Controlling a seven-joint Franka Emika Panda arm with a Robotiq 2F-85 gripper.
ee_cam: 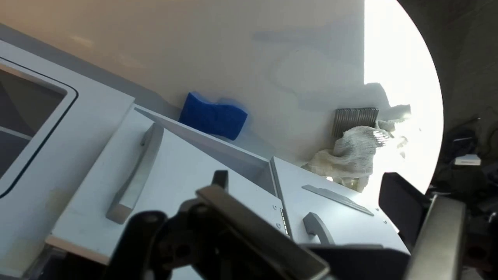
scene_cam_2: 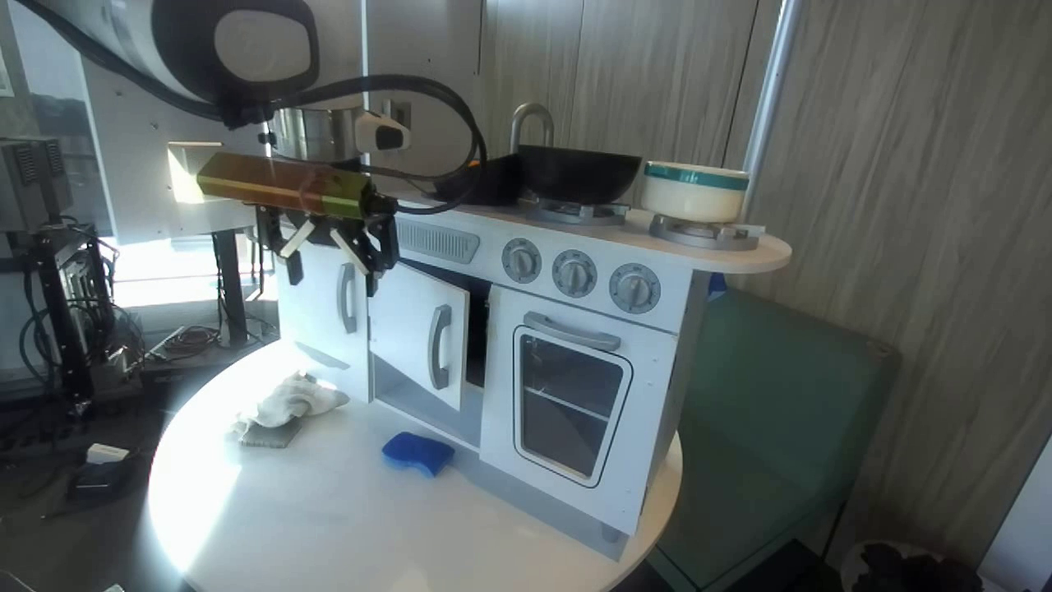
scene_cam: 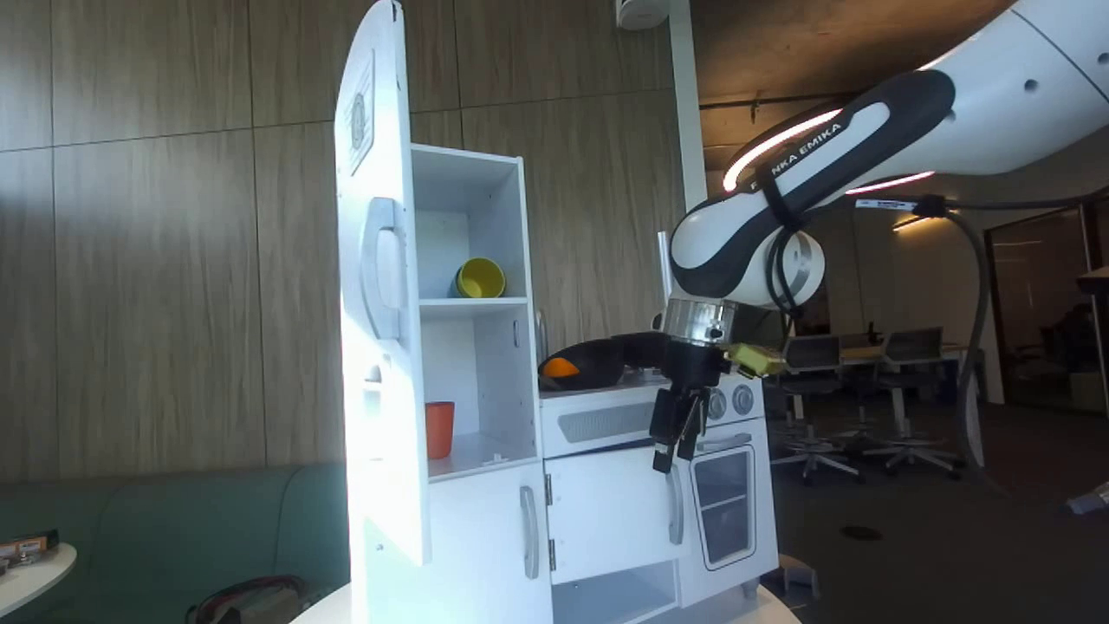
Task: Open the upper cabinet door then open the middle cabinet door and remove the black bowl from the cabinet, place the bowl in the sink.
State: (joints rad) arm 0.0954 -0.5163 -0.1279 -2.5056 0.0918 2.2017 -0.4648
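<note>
The upper cabinet door, a tall white panel with a rounded top, stands swung wide out from its shelves in an exterior view. Lower down, the middle cabinet door is ajar, a dark gap showing along its handle side. My gripper points down in front of the cabinets near the top of that door, jaws spread and nothing between them. In the wrist view one finger overlaps the middle door's picture; contact cannot be told. The black bowl is not in view. Of the sink only the faucet shows; its basin is hidden.
Black pans and a white pot stand on the stove top. On the round table lie a blue sponge and a crumpled cloth. A yellow cup and a red cup sit on the shelves.
</note>
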